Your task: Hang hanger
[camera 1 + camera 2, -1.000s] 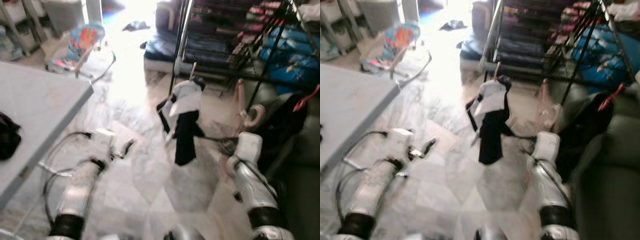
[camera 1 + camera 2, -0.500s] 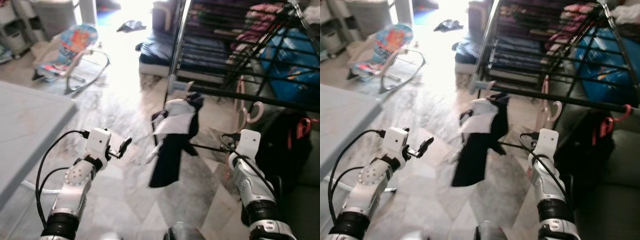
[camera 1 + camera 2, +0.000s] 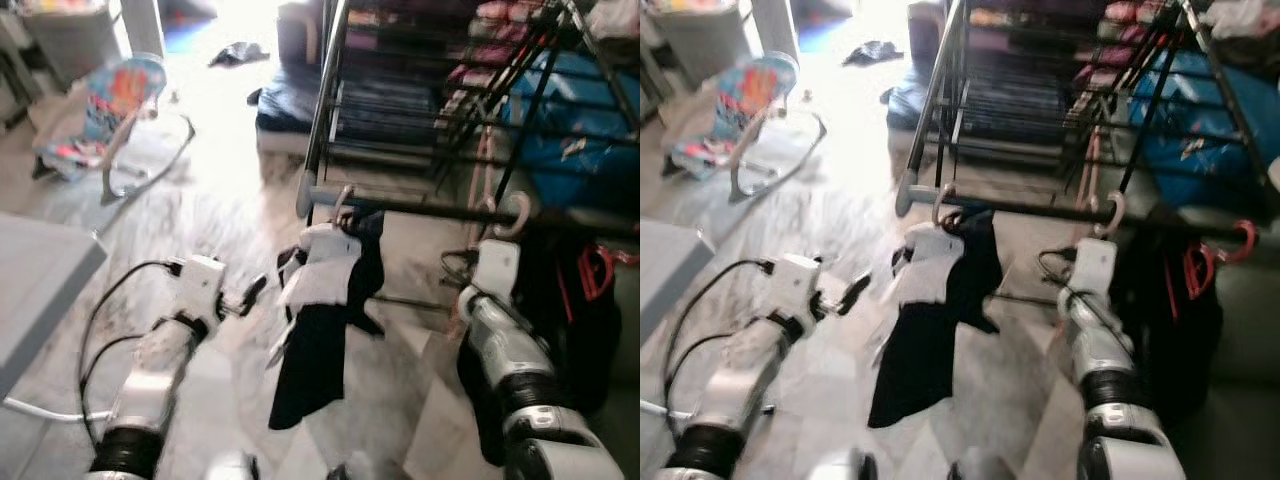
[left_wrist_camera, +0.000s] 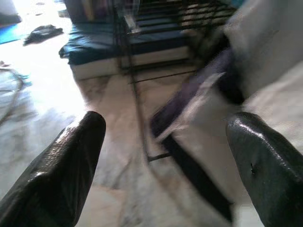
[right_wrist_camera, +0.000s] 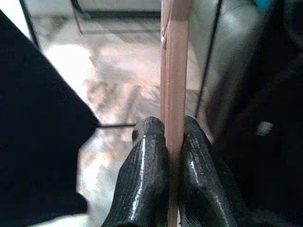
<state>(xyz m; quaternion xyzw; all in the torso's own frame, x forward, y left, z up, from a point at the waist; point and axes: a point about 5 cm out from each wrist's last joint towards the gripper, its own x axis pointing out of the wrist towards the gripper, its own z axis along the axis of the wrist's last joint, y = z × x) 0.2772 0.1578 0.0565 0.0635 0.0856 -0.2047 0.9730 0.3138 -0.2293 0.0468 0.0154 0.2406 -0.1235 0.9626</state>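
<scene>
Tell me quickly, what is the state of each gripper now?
Left gripper: open, holding nothing.
Right gripper: closed on the pink hanger.

A: Counts? Hangers first.
B: Two pink hangers: one hanger clamped in the right tool, one carrying the garment.
A: Tools?
B: Two; the left tool is spread wide.
A: Garments, racks?
B: One black-and-white garment, one drying rack.
A: Anything else?
B: One baby bouncer far left, one bench, one dark cloth on the far floor.
</scene>
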